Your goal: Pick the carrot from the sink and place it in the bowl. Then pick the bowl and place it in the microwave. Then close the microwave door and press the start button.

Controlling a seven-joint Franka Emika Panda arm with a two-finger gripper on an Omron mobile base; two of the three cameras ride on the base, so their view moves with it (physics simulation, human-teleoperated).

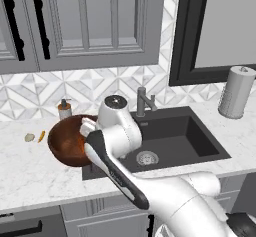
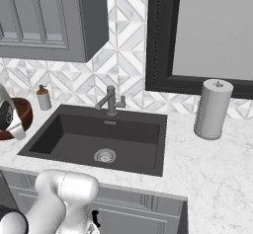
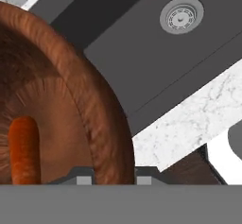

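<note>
The reddish-brown wooden bowl hangs over the counter at the left edge of the black sink, its mouth tilted toward the left base camera. My gripper is shut on the bowl's rim, one fingertip inside and one outside. The orange carrot lies inside the bowl. In the right base view the bowl shows at the far left beside the sink. The microwave and its door are out of view.
A soap dispenser stands behind the bowl. A small pale item and a thin orange bit lie on the counter to its left. The faucet rises behind the sink, and a paper towel roll stands at the right.
</note>
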